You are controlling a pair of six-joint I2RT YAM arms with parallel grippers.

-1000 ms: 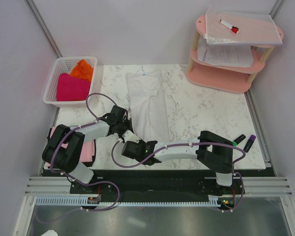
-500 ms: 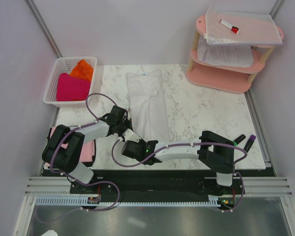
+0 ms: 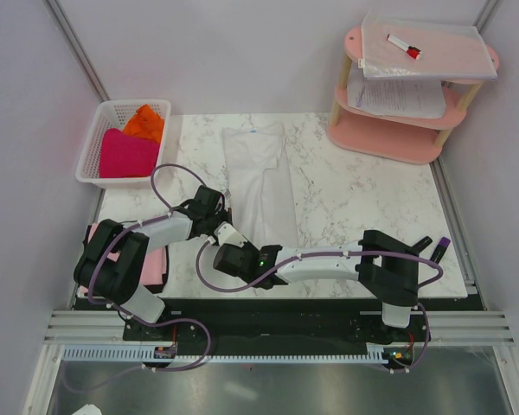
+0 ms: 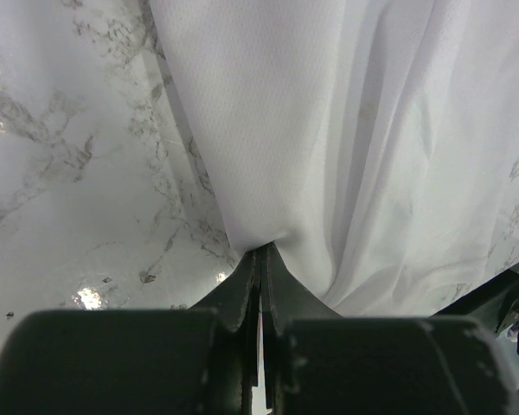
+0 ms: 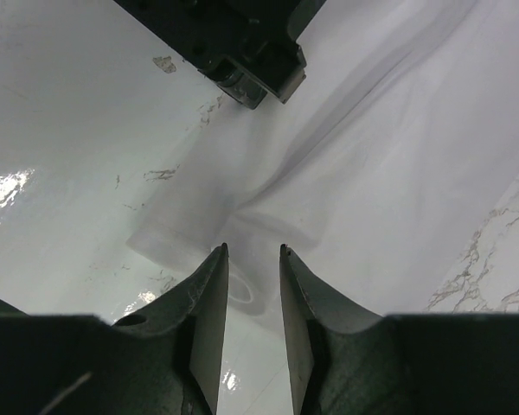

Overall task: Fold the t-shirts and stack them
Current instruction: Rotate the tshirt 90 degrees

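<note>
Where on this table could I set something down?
The widest bare marble lies right of the white t-shirt, bordered by the pink shelf behind and the markers at the right edge. A narrower strip runs between shirt and basket. Near left is crowded: the left gripper and right gripper meet at the shirt's corner.

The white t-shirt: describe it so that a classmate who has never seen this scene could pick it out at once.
Start at the marble table. Down its middle lies a long strip of cloth, the white t-shirt, its left edge pinched by the left tool. Unlike the magenta t-shirt and the orange t-shirt in the basket, it is white and laid out flat.
</note>
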